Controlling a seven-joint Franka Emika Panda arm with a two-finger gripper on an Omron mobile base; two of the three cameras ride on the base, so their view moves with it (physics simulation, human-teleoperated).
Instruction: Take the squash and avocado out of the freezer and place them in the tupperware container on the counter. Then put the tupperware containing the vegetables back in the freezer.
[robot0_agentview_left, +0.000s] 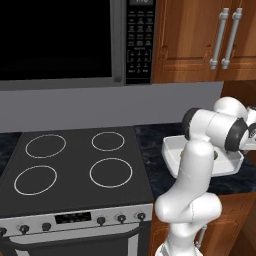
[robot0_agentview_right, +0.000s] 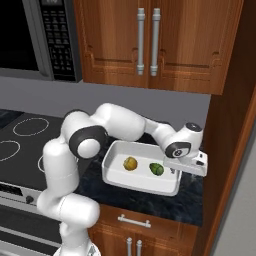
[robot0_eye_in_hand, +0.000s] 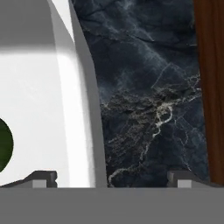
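Now the released tool (robot0_eye_in_hand: 109, 178) straddles the tupperware container (robot0_agentview_right: 116, 176) rim, arm (robot0_agentview_right: 125, 125) bent low.

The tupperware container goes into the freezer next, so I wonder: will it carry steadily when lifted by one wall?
The tupperware container looks rigid, so probably won't flex. Gripped at one wall, it may tilt. The squash and avocado lie loose and may roll.

Grey wall (robot0_agentview_right: 150, 102) behind a black stovetop (robot0_agentview_left: 75, 162), microwave (robot0_agentview_left: 75, 40) above, brown wooden upper cabinets (robot0_agentview_right: 150, 40) alongside
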